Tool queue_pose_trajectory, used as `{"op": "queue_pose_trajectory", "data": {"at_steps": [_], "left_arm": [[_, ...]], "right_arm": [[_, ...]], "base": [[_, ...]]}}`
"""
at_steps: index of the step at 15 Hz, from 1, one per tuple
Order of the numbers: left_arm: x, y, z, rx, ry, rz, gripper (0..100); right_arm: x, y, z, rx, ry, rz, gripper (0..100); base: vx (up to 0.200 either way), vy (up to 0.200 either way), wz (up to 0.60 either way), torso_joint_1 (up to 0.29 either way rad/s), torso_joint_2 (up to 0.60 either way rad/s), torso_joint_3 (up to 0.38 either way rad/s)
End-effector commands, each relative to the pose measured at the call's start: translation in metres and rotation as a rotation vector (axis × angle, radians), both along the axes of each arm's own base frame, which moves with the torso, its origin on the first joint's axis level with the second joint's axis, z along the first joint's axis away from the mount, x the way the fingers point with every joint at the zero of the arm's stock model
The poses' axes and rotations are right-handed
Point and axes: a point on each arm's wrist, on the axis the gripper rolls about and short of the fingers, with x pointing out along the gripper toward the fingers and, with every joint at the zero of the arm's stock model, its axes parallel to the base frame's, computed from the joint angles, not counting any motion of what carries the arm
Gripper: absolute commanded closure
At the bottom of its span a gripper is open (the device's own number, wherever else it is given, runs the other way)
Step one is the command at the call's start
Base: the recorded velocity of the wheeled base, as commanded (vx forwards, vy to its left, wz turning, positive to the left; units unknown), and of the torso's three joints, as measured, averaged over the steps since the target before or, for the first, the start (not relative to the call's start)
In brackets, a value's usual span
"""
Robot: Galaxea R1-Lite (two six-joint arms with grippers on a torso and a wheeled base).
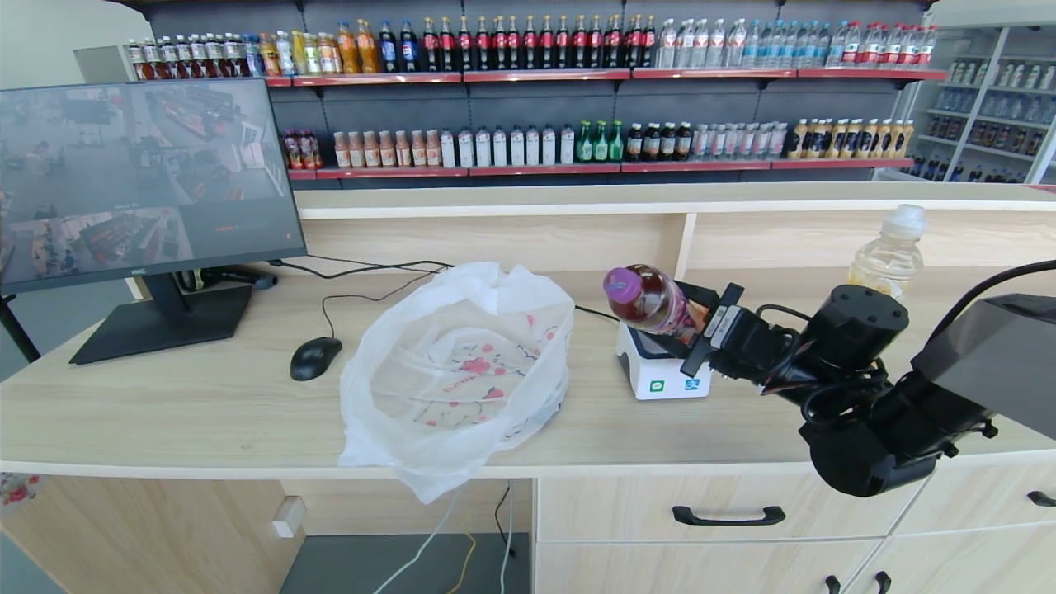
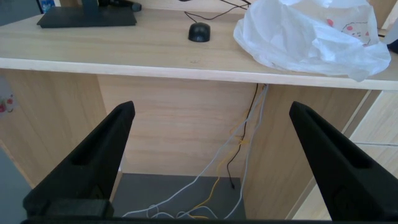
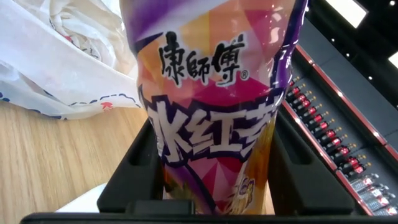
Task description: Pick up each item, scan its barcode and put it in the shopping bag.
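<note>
Presumably the scan step is in hand. Farthest left, the left pincer (image 2: 211,112) hangs low in front of the counter (image 1: 206,412), below its edge. Its fingers are spread wide and hold nothing. I judge it is parked there to leave the worktop free for the other arm.

Up beyond it on the worktop stand a monitor (image 1: 140,181) and a mouse (image 1: 315,357), neither part of the job. The shopping bag (image 1: 458,363) sits above and to the right of that pincer, and near the left of the right pincer (image 1: 691,320). Its mouth is slumped but gapes upward, which should let a bottle drop in without a second hand.

The right pincer is clamped on a tea bottle (image 1: 652,304) with a purple cap, gripping the labelled body from both sides. The bottle is tilted, cap toward the bag, directly above the white scanner (image 1: 660,373) and close to its top. Whether they touch I cannot tell. That pose probably serves to turn the label down toward the scanner's window.

Behind and to the right of this pincer stands a clear bottle (image 1: 889,252) of pale drink. It is upright on the counter, well apart from the bag, and is likely waiting its turn.
</note>
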Motion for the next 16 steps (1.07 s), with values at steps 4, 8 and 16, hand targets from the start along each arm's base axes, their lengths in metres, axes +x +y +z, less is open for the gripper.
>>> {"op": "queue_pose_trajectory", "data": {"at_steps": [4, 8, 16], "left_arm": [[0.000, 0.000, 0.000, 0.000, 0.001, 0.000, 0], [0.000, 0.000, 0.000, 0.000, -0.001, 0.000, 0], [0.000, 0.000, 0.000, 0.000, -0.001, 0.000, 0]], "right_arm": [[-0.004, 0.003, 0.004, 0.003, -0.006, 0.007, 100], [-0.018, 0.015, 0.031, 0.066, -0.034, 0.012, 100], [-0.076, 0.066, 0.090, 0.434, 0.059, -0.069, 100]], "base": [[0.000, 0.000, 0.00, 0.000, 0.00, 0.000], [0.000, 0.000, 0.00, 0.000, 0.00, 0.000], [0.000, 0.000, 0.00, 0.000, 0.00, 0.000]]}}
